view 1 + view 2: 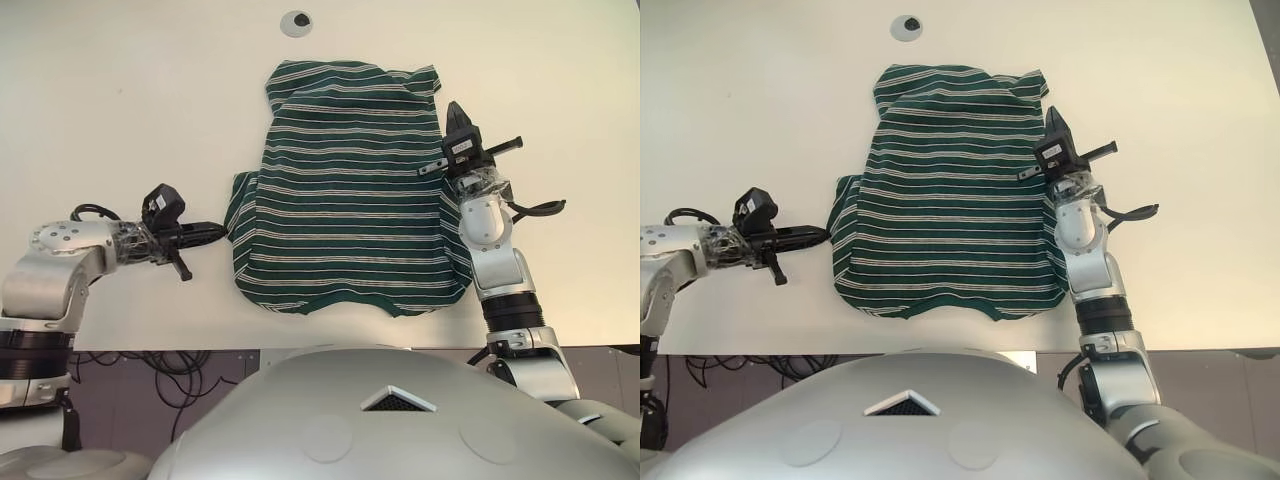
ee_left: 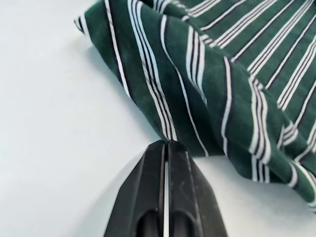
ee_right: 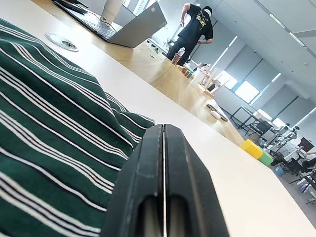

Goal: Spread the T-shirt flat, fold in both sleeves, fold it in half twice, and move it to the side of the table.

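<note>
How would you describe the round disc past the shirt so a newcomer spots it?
On the white table lies a green striped T-shirt. Just beyond its far edge sits a small grey disc with a dark centre. It is the only round thing on the tabletop.

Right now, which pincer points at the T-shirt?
The left pincer, shut, aims at the left edge of the T-shirt; the right pincer points along its right edge.

A pale table (image 1: 120,90) carries a green striped T-shirt (image 1: 345,190), which lies at its middle, mostly flat, with a bunched edge on the left. A small round cap (image 1: 296,22) sits on the table just beyond the T-shirt's far edge.
</note>
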{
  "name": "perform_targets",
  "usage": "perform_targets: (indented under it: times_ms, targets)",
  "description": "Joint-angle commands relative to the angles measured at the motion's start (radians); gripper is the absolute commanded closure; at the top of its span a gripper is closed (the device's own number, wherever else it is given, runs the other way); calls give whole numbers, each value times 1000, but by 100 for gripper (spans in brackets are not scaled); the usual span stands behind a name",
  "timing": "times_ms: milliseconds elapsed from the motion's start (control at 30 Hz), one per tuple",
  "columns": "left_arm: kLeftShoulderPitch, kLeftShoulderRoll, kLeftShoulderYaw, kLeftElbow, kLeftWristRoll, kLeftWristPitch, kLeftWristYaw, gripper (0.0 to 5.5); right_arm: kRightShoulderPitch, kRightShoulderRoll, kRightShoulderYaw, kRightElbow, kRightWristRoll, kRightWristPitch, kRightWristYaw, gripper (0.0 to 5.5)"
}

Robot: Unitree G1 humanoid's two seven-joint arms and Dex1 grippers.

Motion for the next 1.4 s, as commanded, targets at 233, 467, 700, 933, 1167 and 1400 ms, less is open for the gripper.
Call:
perform_targets:
  times_ms: [233,467,700,933,1167,1400]
  targets:
    - [-122,75,113,246,-8,-65,-104,546,14,-7,-3,-21,-4,20,4,550]
    - [-140,103,126,315,19,-128,-154,546,20,-11,-1,-19,-12,27,4,550]
    - [-131,65,70,296,54,-158,-156,491,17,-12,2,-16,-19,34,0,550]
    - [-117,44,4,259,96,-153,-137,383,18,-10,10,-24,-26,40,1,550]
    - [-81,30,-33,207,96,-127,-145,352,38,-11,12,-54,-39,49,7,550]
    - [-44,39,-51,185,101,-138,-168,377,53,-11,9,-76,-44,60,11,550]
